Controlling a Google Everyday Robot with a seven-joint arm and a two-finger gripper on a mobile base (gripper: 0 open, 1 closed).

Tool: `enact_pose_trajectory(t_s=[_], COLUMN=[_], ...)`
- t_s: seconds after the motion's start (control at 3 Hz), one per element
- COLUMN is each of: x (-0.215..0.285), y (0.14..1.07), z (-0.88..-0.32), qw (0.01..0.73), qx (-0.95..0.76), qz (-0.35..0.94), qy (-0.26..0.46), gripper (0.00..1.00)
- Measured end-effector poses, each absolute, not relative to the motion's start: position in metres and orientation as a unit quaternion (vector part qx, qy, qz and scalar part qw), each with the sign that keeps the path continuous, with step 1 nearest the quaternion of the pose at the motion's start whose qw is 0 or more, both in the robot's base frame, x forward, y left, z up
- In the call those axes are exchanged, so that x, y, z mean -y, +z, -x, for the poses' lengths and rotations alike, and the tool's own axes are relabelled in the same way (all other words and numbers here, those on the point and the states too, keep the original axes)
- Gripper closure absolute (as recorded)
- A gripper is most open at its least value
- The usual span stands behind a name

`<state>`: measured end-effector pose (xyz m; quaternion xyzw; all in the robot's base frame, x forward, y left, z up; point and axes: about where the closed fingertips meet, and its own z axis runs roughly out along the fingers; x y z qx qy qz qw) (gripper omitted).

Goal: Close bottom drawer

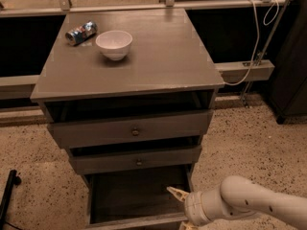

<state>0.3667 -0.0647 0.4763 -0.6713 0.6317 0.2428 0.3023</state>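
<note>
The robot's claw hangs low at the right front corner of the bottom drawer, its two tan fingers spread apart and pinching nothing. The upper fingertip points left over the drawer's plank floor, just inside its right wall; the lower one shows only as a sliver at the picture's bottom edge, by the drawer's front board. Behind the claw, a pale cuff and the white, rounded arm reach in from the lower right.

The bottom drawer stands pulled well out from the grey-brown cabinet, its deep box open to view and its plain front cut off by the frame's lower edge. Above it, the middle drawer and the top drawer, each with a small round knob, also sit out a little from the carcass, with dark gaps showing over their fronts.

On the worktop, a white bowl stands upright near the back left, and a crushed drinks can lies on its side just beside it, closer to the left rear corner.

A white cable loops down along the rail to the cabinet's right. The speckled floor spreads around the cabinet, and a black, slanted part shows at the lower left edge.
</note>
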Motion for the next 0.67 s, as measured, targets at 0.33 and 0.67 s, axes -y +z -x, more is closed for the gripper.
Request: enact_pose_trajectory(t_s=[0.33, 0.67], x=[0.055, 0.054], y=[0.438, 0.349], z=[-0.394, -0.409], qw=[0.331, 0.362], qx=[-0.597, -0.567], qz=[0.689, 0.7], qy=[0.245, 0.24], gripper=[0.0, 0.04])
